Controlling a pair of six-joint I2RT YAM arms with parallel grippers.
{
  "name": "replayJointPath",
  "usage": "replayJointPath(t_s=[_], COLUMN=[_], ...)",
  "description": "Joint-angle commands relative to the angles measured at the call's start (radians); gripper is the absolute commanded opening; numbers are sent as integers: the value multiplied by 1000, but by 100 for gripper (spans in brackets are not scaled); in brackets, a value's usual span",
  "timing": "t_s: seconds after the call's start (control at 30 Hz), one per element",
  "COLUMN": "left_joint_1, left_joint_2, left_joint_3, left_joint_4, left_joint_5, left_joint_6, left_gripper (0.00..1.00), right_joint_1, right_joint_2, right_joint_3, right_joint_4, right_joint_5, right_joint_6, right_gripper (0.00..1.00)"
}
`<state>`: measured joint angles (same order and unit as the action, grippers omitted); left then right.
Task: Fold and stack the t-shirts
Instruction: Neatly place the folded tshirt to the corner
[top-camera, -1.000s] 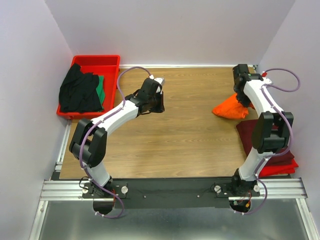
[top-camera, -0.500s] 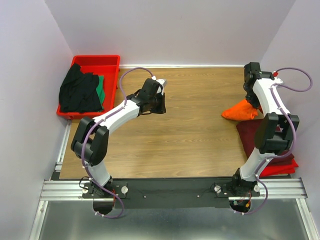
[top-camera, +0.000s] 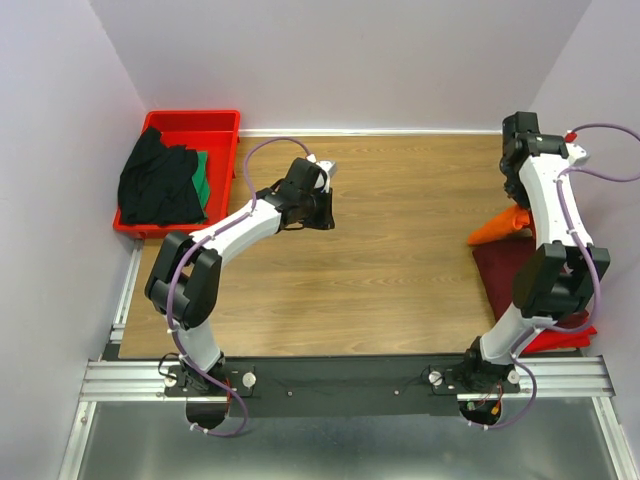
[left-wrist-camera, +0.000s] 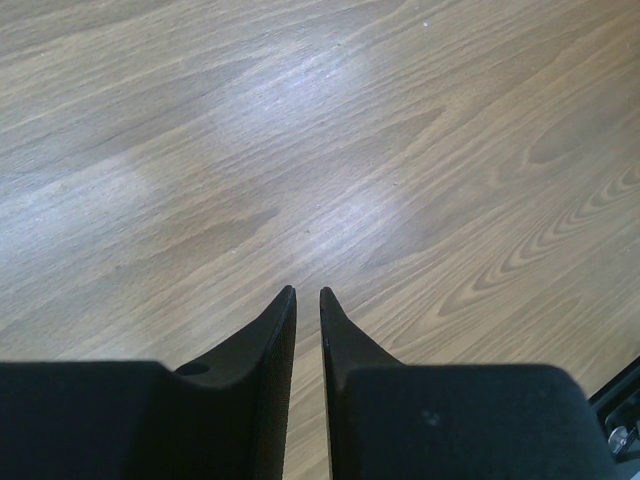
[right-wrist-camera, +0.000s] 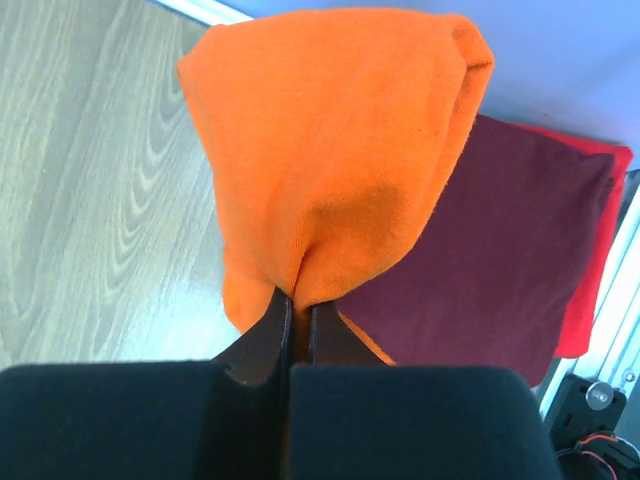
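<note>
Top view first: the table (top-camera: 400, 270) runs wall to wall, with a white strip along its 12 o'clock edge and a metal rail (top-camera: 350, 378) at 6 o'clock. A broad stretch of wood lies between the two arms, from the middle out toward 12 and 6 o'clock.

The left gripper (top-camera: 326, 212) hangs over the wood just off centre toward 11 o'clock, well apart from every cloth. On its wrist camera the left gripper (left-wrist-camera: 305, 293) has its jaws a thin slit apart, with only wood grain below.

The right gripper (right-wrist-camera: 297, 298) is out at 3 o'clock, tight to the right wall. Its jaws are pressed together on a bunch of the orange shirt (right-wrist-camera: 330, 150). From above, the orange shirt (top-camera: 497, 228) hangs as a small wedge beside the arm, at the far end of the maroon shirt (top-camera: 503, 268).

The maroon shirt (right-wrist-camera: 480, 240) lies flat at 4 o'clock, hard against the table's right edge, on a red (top-camera: 562, 338) shirt.

At 10 o'clock the tray (top-camera: 190, 120) fills the far left corner. The black shirt (top-camera: 155, 182) is heaped in it and spills over its left rim. The green shirt (top-camera: 205, 178) peeks out beside it.

The count: five shirts, one of each colour, with two in the tray, two flat and one gripped. One tray, two arms.
</note>
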<state>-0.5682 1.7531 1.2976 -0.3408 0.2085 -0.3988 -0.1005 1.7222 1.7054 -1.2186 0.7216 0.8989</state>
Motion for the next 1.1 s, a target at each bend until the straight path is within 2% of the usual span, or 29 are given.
replayJointPath(t_s=[0.0, 0.53, 0.9, 0.93, 1.0, 1.03, 1.07], left_joint_1=[5, 5, 2, -1, -10, -16, -19], left_joint_2=[6, 2, -13, -14, -14, -12, -12], left_joint_3=[11, -1, -32, -40, -44, -50, -50], left_joint_4=[3, 13, 42, 45, 52, 57, 60], left_joint_5=[32, 51, 89, 98, 109, 114, 114], left_joint_6=[18, 14, 5, 3, 2, 2, 3], left_gripper=[23, 23, 23, 22, 23, 22, 22], right_joint_1=[-15, -53, -68, -74, -77, -77, -79], right_joint_2=[-33, -139, -295, -308, -332, -361, -378], right_joint_3=[49, 11, -187, -217, -245, -272, -285], right_joint_4=[-53, -102, -130, -139, -171, -171, -171], right_joint_5=[71, 91, 22, 16, 15, -3, -11], right_joint_6=[9, -2, 29, 34, 49, 37, 29], right_gripper=[0, 0, 3, 17, 59, 99, 100])
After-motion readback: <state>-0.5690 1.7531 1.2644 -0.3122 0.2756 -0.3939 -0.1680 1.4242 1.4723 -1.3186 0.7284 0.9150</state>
